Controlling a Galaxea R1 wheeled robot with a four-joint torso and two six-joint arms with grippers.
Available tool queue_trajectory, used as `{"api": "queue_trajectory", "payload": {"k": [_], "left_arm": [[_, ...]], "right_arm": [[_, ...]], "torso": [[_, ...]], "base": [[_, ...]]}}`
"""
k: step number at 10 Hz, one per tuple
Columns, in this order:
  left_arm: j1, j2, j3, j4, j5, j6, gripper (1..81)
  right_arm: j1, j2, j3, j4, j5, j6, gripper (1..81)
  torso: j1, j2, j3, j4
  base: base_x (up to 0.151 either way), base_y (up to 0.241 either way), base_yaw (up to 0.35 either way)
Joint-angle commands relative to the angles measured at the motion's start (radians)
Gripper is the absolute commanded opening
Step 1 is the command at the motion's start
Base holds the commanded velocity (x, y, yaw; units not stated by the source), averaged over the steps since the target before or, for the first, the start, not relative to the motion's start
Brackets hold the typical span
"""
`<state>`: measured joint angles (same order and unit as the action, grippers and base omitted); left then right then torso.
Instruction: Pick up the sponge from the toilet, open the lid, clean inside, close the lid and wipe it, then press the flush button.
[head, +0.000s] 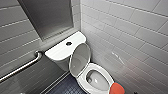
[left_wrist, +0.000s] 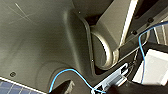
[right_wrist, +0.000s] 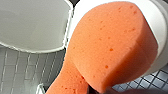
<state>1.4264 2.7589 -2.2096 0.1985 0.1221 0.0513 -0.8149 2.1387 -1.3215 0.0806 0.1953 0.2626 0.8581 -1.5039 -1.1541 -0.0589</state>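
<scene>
Your right gripper (right_wrist: 99, 91) is gripping the sponge (right_wrist: 112, 42). In the right wrist view the orange-red pad is standing large just before the camera. Only a dark bit of the gripper is showing at the pad's lower end, so how narrowly it is closing cannot be told. Behind the sponge in that view you are seeing the white curve of the toilet (right_wrist: 160, 30) and, lower down, the dark small-tiled floor (right_wrist: 155, 80).

In the head view the sponge (head: 117, 88) is hanging at the front of the bowl, overlapping its front rim at the bottom edge of the picture. The toilet (head: 105, 72) is standing in the corner of the grey tiled walls (head: 130, 30). The lid (head: 80, 58) is standing raised, leaning back toward the tank with its greyish underside facing the open bowl. The flush button (head: 68, 43) is sitting dark and round in the middle of the white tank top (head: 58, 51). A metal grab bar (head: 22, 67) is running along the wall to the left of the tank.

Your left wrist camera is looking at the robot's own grey shell, with a blue cable (left_wrist: 142, 47) looping across it.
</scene>
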Motion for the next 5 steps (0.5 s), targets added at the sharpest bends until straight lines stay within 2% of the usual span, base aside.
{"api": "queue_trajectory", "payload": {"k": [1, 3, 4, 5], "left_arm": [[0.015, -0.007, 0.016, -0.019, 0.082, 0.002, 81.1], [0.015, -0.007, 0.016, -0.019, 0.082, 0.002, 81.1], [0.015, -0.005, 0.016, -0.021, 0.082, 0.002, 81.1], [0.015, -0.007, 0.014, -0.024, 0.082, 0.002, 81.1]], "right_arm": [[0.16, 0.032, -0.047, 0.047, -0.165, 0.007, 1.0], [0.217, 0.075, -0.08, 0.065, -0.197, 0.007, 1.0], [0.245, 0.092, -0.097, 0.07, -0.218, 0.007, 1.0], [0.278, 0.106, -0.11, 0.083, -0.235, 0.007, 1.0]], "torso": [[0.064, -0.1, 0.0, 0.0], [0.106, -0.167, 0.0, 0.0], [0.129, -0.203, -0.045, 0.0], [0.086, -0.139, -0.083, 0.0]], "base": [[0.0, 0.0, 0.0], [0.0, 0.0, 0.0], [0.0, 0.0, 0.0], [0.0, 0.0, 0.0]]}}
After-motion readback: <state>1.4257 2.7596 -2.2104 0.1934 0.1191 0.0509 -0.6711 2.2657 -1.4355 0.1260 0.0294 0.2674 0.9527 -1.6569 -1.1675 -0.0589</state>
